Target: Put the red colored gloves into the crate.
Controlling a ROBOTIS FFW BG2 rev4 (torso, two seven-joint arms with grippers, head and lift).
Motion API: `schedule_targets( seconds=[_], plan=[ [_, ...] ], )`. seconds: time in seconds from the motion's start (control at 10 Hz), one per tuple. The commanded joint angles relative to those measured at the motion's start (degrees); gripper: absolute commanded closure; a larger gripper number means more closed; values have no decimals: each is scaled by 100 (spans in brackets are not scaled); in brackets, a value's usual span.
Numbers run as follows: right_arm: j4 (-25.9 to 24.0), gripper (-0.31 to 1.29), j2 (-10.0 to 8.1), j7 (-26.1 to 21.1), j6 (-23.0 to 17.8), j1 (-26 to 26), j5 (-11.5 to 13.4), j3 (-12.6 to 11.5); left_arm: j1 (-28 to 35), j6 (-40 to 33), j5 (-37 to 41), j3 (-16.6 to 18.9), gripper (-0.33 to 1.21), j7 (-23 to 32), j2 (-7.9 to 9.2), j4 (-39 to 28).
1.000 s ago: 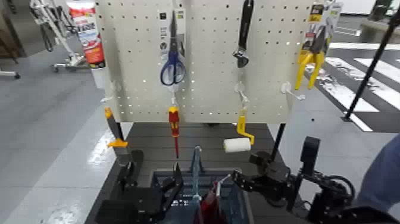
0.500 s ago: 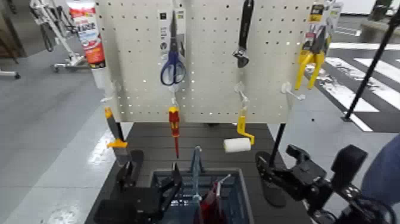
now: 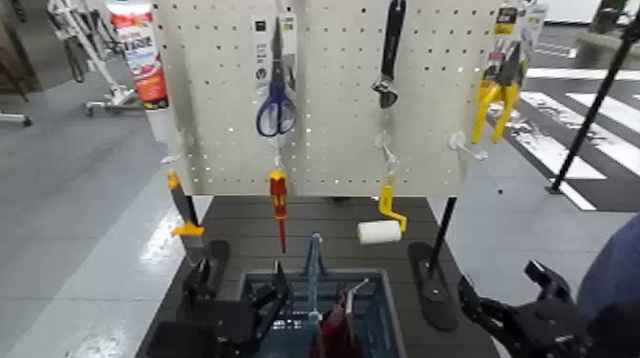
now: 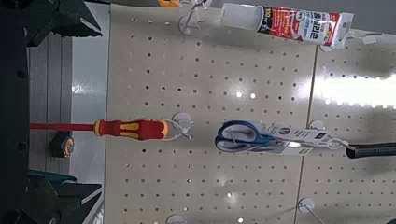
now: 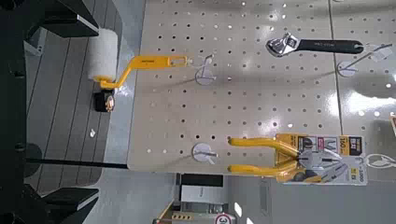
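Observation:
The blue-grey crate [image 3: 379, 286] stands at the near middle of the dark table, its upright handle [image 3: 312, 262] in the centre. The red gloves [image 3: 333, 333] lie inside it, in the compartment right of the handle, with their pale card sticking up. My left gripper [image 3: 240, 290] is open at the crate's left rim and holds nothing; its wrist view [image 4: 93, 110] faces the pegboard. My right gripper [image 3: 510, 290] is open and empty, low and well right of the crate; its wrist view [image 5: 93, 110] also faces the pegboard.
The pegboard [image 3: 333, 124] stands behind the table with scissors [image 3: 276, 105], a wrench [image 3: 389, 57], yellow pliers [image 3: 500, 86], a red screwdriver [image 3: 278, 205], a paint roller [image 3: 381, 228] and a sealant tube [image 3: 138, 52]. Its black stand foot [image 3: 429, 281] lies between crate and right gripper. A person's blue clothing [image 3: 614, 276] is at far right.
My right gripper has drawn back from over the crate, moving right and up, empty. The gloves stay in the crate. The left arm has not moved.

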Motion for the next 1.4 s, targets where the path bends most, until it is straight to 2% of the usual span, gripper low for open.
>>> schedule_targets(
  seconds=[0.1,0.3,0.4,0.5,0.8,1.2,1.4],
  plan=[
    [-109,9,-25,37,-92,398,259,-114,39,-1,-16,17,12,24,-9,-16],
    [-197,9,2,-33,-233,627,777,-79,65,-1,-42,35,12,59,-18,-34],
    [-188,10,55,-148,-338,627,1182,9,65,-1,-42,26,12,86,-26,-34],
    [-153,9,160,-323,-444,653,1226,44,101,-1,-78,-18,12,261,-18,-34],
    [-171,10,125,-780,-778,671,1577,202,109,35,-139,-97,13,428,0,-43],
    [-188,10,107,-824,-769,715,1604,238,136,52,-165,-176,13,587,53,-69],
    [-188,11,142,-798,-786,759,1454,176,136,52,-165,-176,13,587,44,-78]
  ],
)
